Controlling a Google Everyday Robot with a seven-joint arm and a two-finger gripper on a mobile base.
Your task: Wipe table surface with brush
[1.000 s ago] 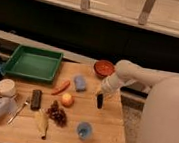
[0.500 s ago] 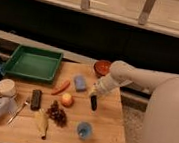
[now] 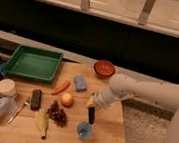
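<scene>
The table surface [image 3: 107, 135] is a light tan plank top that fills the lower left of the camera view. My gripper [image 3: 91, 108] hangs at the end of the white arm over the right middle of the table. It is shut on the brush [image 3: 91, 116], a slim dark stick that points straight down. The brush's lower end is at or just above the wood, right behind a small blue cup [image 3: 84, 131]. The brush head itself cannot be made out.
Left of the gripper lie an orange fruit [image 3: 67, 99], grapes [image 3: 57, 113], a banana [image 3: 41, 122], a red chili [image 3: 60, 87] and a blue sponge [image 3: 80, 83]. A red bowl [image 3: 104, 68] stands behind, a green tray [image 3: 33, 63] at back left. A black block [image 3: 36, 99] and white cup [image 3: 5, 87] are far left.
The gripper with the brush has moved left and toward the table's front edge, and now stands close behind the blue cup. The other things have not moved.
</scene>
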